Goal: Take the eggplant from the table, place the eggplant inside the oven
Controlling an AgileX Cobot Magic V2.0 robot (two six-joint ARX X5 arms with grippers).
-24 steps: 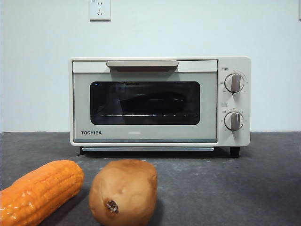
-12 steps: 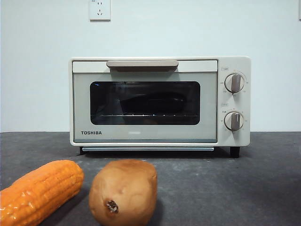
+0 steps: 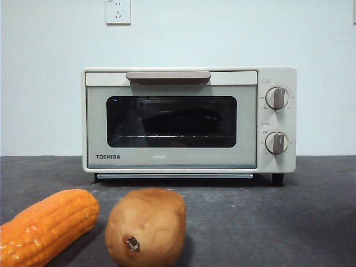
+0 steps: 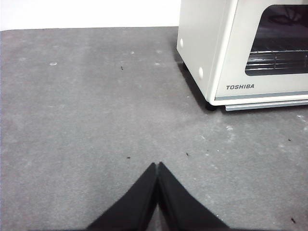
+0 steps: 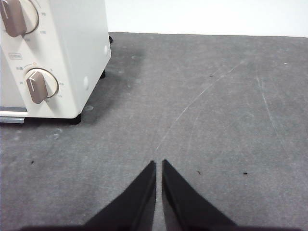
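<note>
My left gripper (image 4: 157,166) hangs over bare table (image 4: 86,120), jaws pressed together, gripping nothing; I see the oven (image 4: 226,53) off to one side, door closed, Toshiba label showing, wire rack (image 4: 276,60) visible behind the dark glass; feet on the table.

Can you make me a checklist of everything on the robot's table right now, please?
Surface: dark grey table, matte, with small specks and faint scratches.
Job's things: cream oven with its door shut. A dark long shape shows behind the glass; it could be the eggplant, but I cannot tell for sure. No eggplant seen on the table.
Clutter: orange corn cob and brown pear lying side by side at the front.
Grippers: left pincer shut, holding nothing, above bare table. Right pincer almost shut, holding nothing.
Cables: nothing seen.
Surroundings: white wall with a socket.
</note>
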